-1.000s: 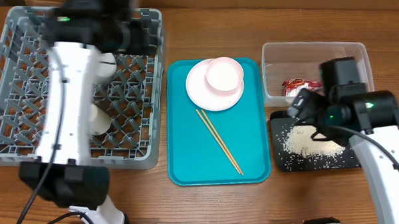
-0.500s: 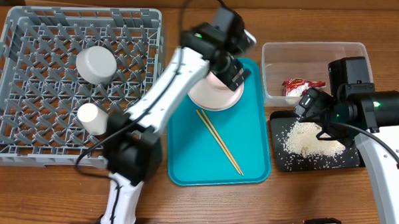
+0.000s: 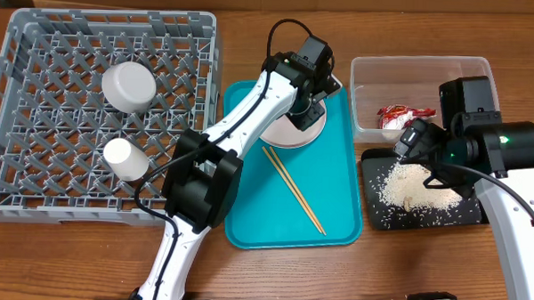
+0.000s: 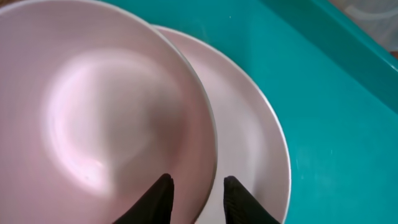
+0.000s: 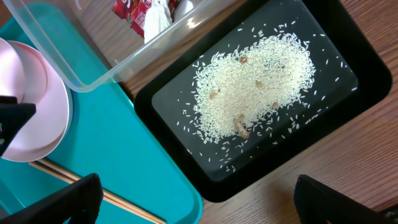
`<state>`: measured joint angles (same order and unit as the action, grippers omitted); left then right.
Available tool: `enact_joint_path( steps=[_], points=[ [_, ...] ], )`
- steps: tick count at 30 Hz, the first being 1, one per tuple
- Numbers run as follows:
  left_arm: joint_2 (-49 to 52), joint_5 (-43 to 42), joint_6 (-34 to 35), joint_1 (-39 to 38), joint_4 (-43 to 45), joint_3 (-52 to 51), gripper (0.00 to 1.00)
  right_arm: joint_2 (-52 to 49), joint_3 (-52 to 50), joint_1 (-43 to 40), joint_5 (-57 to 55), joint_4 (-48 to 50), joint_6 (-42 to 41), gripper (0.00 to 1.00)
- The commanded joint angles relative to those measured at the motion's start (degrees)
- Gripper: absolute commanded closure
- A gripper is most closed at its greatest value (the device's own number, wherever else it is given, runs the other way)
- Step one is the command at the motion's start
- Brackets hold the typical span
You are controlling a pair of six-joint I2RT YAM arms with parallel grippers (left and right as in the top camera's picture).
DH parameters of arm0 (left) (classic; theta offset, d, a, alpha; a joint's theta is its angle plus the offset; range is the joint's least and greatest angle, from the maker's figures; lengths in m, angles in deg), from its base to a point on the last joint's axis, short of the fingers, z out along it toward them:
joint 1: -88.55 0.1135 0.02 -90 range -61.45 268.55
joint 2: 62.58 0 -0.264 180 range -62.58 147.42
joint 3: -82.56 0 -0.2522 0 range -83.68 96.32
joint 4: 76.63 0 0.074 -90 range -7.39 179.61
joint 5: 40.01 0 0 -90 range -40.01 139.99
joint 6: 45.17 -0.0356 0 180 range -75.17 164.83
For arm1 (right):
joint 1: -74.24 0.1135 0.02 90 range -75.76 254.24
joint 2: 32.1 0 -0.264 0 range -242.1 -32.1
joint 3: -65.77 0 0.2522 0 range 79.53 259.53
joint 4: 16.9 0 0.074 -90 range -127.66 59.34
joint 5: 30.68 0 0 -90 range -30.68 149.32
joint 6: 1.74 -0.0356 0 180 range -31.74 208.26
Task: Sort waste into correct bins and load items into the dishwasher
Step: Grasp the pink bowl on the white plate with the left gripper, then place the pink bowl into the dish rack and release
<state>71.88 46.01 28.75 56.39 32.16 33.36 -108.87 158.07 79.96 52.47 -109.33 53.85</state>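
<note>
Two stacked pale pink plates lie on the teal tray (image 3: 247, 203). My left gripper (image 4: 196, 180) (image 3: 311, 98) is closing down over the rim of the smaller plate (image 4: 106, 118), with one finger inside it and the other over the large plate (image 4: 249, 155). The small plate still rests on the large one. The chopsticks (image 3: 294, 191) lie on the tray nearby. My right gripper (image 5: 196, 186) (image 3: 420, 164) hangs open and empty above the black tray (image 5: 214, 190), which holds rice (image 5: 255, 81). The red-and-white wrapper (image 3: 402, 116) sits in the clear tub (image 3: 421, 71).
The grey rack (image 3: 96, 213) at the left holds an upturned bowl (image 3: 129, 85) and a small cup (image 3: 124, 158). The left arm stretches diagonally across the teal tray's left side. Bare wooden table lies in front of the trays.
The left arm swung from the rack over to the plates on the teal tray, and its jaws are closing from wide open onto the smaller plate's rim. The right arm barely moved.
</note>
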Motion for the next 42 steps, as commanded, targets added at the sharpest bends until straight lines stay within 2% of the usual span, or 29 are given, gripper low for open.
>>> enact_joint_path(
  steps=[1,4,7,13,20,23,26,29,32,38,42],
  points=[
    [0.2,0.5,2.2,0.3,-1.7,0.3,0.74,0.3,0.5,-0.1,-0.7,0.1,0.3,0.00],
    [0.2,0.6,2.4,0.3,-3.0,0.3,0.82,0.3,0.5,-0.1,-0.7,0.0,0.3,0.00],
    [0.2,0.6,2.4,0.3,-3.2,0.3,0.96,0.3,0.5,-0.1,-0.7,-0.1,0.3,0.00],
    [-1.4,0.6,8.0,0.4,-5.2,2.6,0.96,0.3,0.5,-0.1,-0.7,-1.1,0.3,0.00],
    [-10.1,0.3,12.9,1.8,-8.7,7.7,0.96,0.3,0.5,-0.1,-1.3,-1.3,0.3,0.00],
    [-14.8,-2.3,14.7,4.4,-8.8,7.8,0.96,0.3,0.5,-0.1,-1.3,-1.2,0.3,0.00],
    [-17.9,-9.8,14.6,8.7,-9.2,7.8,0.96,0.3,0.5,-0.1,-1.3,-1.2,0.3,0.00],
    [-19.4,-23.6,12.0,16.2,-10.1,7.8,0.96,0.3,0.5,-0.1,-1.3,-1.2,0.3,0.00],
    [-19.1,-33.5,10.0,22.7,-11.4,7.7,0.96,0.3,0.5,-0.1,-1.3,-1.2,0.3,0.00],
    [-16.7,-48.2,4.7,36.0,-15.4,7.4,0.96,0.3,0.5,-0.1,-1.3,-1.2,0.3,0.00],
    [-13.4,-58.3,1.7,42.3,-16.5,7.3,0.96,0.3,0.5,-0.1,-1.3,-1.2,0.3,0.00]
  ],
)
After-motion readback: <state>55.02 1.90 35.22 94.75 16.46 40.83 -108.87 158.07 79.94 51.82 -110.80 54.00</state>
